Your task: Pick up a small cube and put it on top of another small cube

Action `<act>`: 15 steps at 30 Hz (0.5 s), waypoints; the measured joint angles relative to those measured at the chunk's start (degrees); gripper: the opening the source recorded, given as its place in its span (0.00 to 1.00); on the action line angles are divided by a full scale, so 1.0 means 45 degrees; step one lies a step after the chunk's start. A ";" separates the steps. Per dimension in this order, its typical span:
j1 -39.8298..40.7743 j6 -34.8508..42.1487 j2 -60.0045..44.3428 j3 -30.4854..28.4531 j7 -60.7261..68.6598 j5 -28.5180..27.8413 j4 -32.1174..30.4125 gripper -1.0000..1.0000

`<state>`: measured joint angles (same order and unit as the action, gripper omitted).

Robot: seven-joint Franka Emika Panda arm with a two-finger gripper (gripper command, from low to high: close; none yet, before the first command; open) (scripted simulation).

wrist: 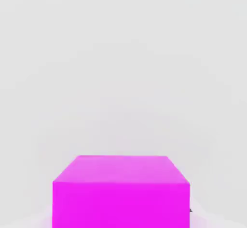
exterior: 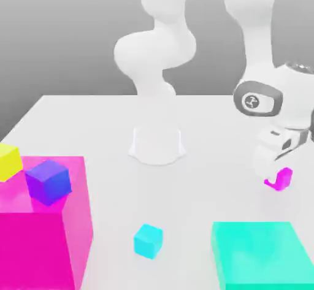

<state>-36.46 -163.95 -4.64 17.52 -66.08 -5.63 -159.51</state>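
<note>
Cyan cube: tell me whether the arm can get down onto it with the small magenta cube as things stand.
Probably yes. The cyan cube stands alone on the table, apart from the big magenta block and teal block. The gripper is shut on the small magenta cube.

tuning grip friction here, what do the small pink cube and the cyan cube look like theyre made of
Small magenta-pink cube: flat, uniformly coloured faces, no grain or gloss; looks like matte plastic, though as a simulator render the material stays open. The gripper is shut on it.
Cyan cube: the same plain, unshiny faces and crisp edges; probably the same matte, plastic-like stuff.
</note>
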 joint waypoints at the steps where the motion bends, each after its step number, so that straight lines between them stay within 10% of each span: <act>1: 0.0466 0.0419 0.0272 -0.0206 0.0603 0.0315 0.0180 0.00; 15: 0.7721 0.6714 0.2420 -0.4385 0.8770 0.0839 0.4567 0.00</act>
<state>-1.71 -133.74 6.25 -2.21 -26.62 -1.86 -138.96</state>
